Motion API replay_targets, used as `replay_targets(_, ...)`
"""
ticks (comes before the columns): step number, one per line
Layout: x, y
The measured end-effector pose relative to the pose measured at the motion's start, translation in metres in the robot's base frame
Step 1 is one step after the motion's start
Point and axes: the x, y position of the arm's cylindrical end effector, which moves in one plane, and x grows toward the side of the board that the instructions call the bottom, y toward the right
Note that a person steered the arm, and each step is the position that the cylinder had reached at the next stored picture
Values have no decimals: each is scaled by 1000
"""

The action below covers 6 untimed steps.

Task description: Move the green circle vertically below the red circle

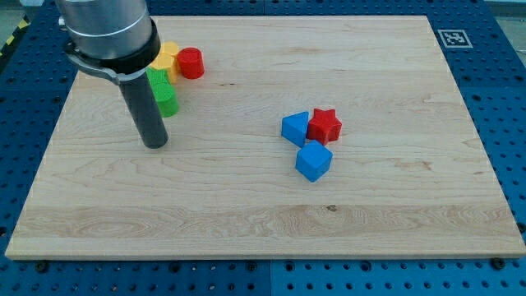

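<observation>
Camera view: your tip [154, 145] sits just below green block [163, 94], red circle [191, 62] above; no jaws; square tag [453, 38], no words.

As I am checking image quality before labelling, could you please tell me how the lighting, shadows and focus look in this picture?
Camera view: even, soft lighting, no glare on the wooden board; faint shadows under the red star and the blue blocks; my tip sharp, just left of the partly hidden green block; nothing visibly blurred.

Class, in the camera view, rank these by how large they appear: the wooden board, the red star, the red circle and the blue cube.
1. Wooden board, by far.
2. Blue cube.
3. Red star and red circle: they look alike, so I leave them unranked.
</observation>
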Motion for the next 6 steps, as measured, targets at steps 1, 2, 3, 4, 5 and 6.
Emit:
replay_targets(1, -11, -14)
replay_targets(2, -45, -10)
replay_targets(3, -47, -9)
replay_targets(4, -47, -3)
replay_targets(5, -59, 8)
replay_targets(6, -60, 15)
